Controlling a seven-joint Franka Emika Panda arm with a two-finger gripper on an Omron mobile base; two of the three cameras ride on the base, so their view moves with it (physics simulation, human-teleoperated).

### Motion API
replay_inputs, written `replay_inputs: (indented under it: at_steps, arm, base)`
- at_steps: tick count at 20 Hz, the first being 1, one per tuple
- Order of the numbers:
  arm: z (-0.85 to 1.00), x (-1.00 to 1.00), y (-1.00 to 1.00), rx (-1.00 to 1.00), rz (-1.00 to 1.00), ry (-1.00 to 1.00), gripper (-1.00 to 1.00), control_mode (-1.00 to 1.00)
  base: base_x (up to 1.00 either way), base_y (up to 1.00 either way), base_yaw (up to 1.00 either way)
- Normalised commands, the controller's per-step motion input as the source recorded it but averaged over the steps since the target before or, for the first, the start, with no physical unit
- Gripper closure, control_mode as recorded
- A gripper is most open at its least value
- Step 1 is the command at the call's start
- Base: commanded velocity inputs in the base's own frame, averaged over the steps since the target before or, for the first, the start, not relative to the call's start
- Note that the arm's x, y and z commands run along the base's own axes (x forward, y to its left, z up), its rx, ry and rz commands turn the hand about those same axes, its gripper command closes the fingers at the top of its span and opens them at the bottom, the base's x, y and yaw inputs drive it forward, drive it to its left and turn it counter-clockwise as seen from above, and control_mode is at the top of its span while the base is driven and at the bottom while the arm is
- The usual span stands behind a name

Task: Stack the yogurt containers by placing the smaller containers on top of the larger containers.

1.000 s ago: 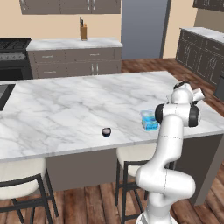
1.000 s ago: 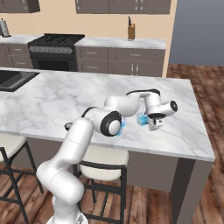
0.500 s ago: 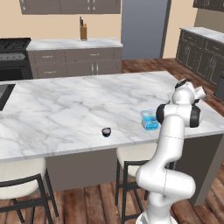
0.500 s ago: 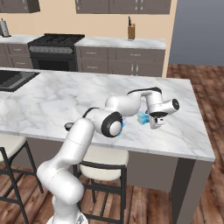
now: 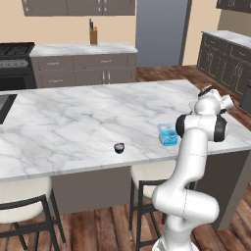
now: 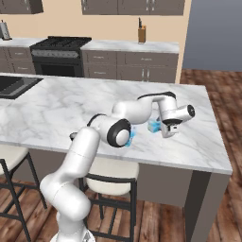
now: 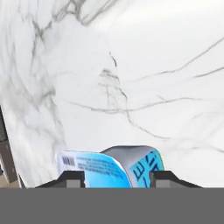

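Jaws narrowed around blue tub [image 7: 114, 168] between fingertips [image 7: 72, 178].

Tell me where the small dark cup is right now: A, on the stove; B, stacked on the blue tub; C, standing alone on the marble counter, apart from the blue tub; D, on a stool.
C: the small dark cup stands by itself on the marble counter, well apart from the blue tub.

Glossy marble counter [image 5: 73, 122]; translucent plastic tub [image 5: 168, 134].
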Motion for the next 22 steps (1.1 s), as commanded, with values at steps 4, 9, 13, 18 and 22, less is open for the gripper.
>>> replay_inputs:
  at_steps: [4,9,13,18,22]
  arm:
    - [0.01,-0.30,0.18,0.00,0.00,0.01,1.00,-1.00]
    - [0.04,-0.33,0.23,0.00,0.00,0.00,1.00,-1.00]
    - [0.08,-0.34,0.28,0.00,0.00,0.00,1.00,-1.00]
    - [0.25,-0.20,0.14,0.00,0.00,0.00,1.00,-1.00]
    - [0.34,0.01,-0.08,0.00,-0.01,0.00,1.00,-1.00]
  base:
    - [0.00,0.00,0.00]
    - [0.00,0.00,0.00]
    - [0.00,0.00,0.00]
    - [0.00,0.00,0.00]
    - [0.00,0.00,0.00]
